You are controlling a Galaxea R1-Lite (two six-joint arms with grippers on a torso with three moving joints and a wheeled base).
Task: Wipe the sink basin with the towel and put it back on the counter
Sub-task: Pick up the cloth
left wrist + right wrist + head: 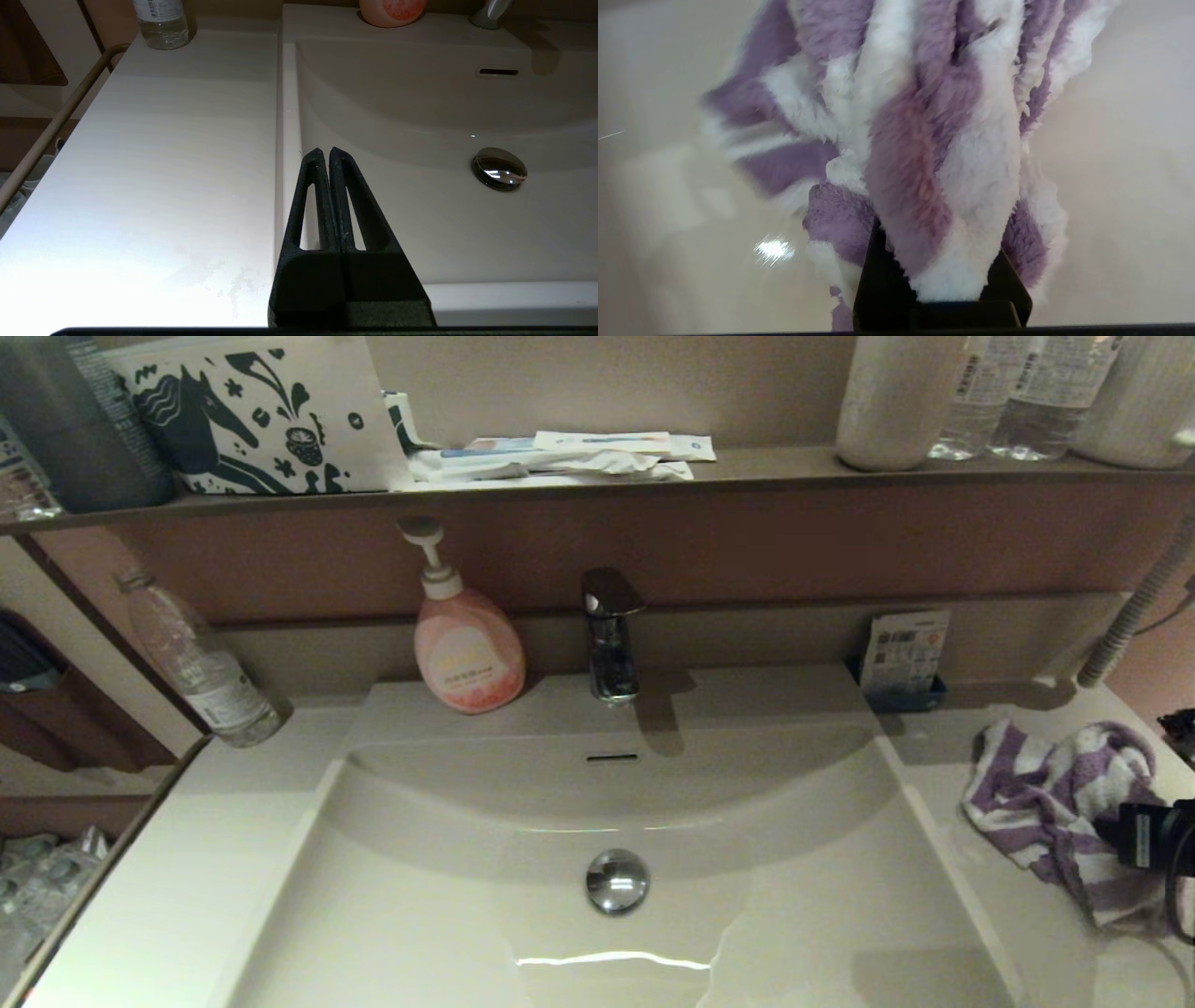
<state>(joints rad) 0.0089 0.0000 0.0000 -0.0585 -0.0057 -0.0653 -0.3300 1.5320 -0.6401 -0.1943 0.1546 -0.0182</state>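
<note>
The purple-and-white striped towel (1055, 803) lies bunched on the counter (1008, 933) to the right of the sink basin (448, 896). My right gripper (1153, 835) is at the towel's right side, near the picture's edge. In the right wrist view a thick fold of towel (924, 140) fills the space between the fingers of the right gripper (945, 261), which is shut on it; the fingertips are hidden. My left gripper (325, 151) is shut on nothing and hovers over the basin's left rim (287, 140). The chrome drain stopper (617, 880) sits mid-basin.
A pink soap pump bottle (467, 649) and the faucet (611, 635) stand behind the basin. A clear water bottle (201, 663) stands at the back left, a blue card holder (904, 658) at the back right. A hose (1134, 607) hangs at the far right. The dark shelf (747, 476) above carries items.
</note>
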